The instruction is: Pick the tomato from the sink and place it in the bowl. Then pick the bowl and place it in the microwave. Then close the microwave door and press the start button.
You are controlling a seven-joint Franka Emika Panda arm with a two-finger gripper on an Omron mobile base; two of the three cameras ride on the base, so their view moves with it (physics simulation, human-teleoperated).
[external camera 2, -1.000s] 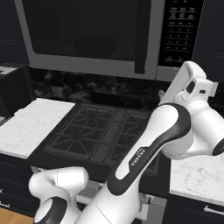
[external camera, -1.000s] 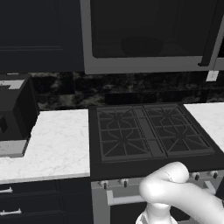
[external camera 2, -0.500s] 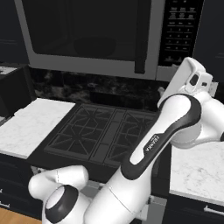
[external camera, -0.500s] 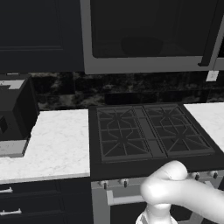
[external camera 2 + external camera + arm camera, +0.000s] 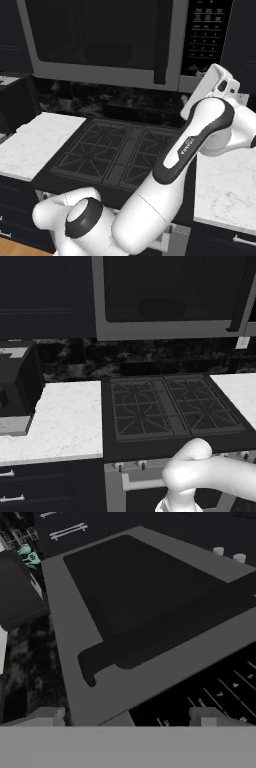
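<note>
- Grey-framed microwave [image 5: 125,45], closed dark-glass door [image 5: 95,35], mounted above black gas stove [image 5: 170,408].
- Dark round bowl [image 5: 161,307] visible inside.
- Tool [image 5: 127,717], fingers apart and empty, faces the control panel [image 5: 205,35].

The microwave [image 5: 170,301] is cut off by the top edge; a dim round shape behind its door [image 5: 100,42], perhaps the bowl, is too dark to tell.

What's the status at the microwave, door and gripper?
Gripper open, empty, up at the control panel. Microwave door shut, bowl dim behind the glass. Nothing in the way.
</note>
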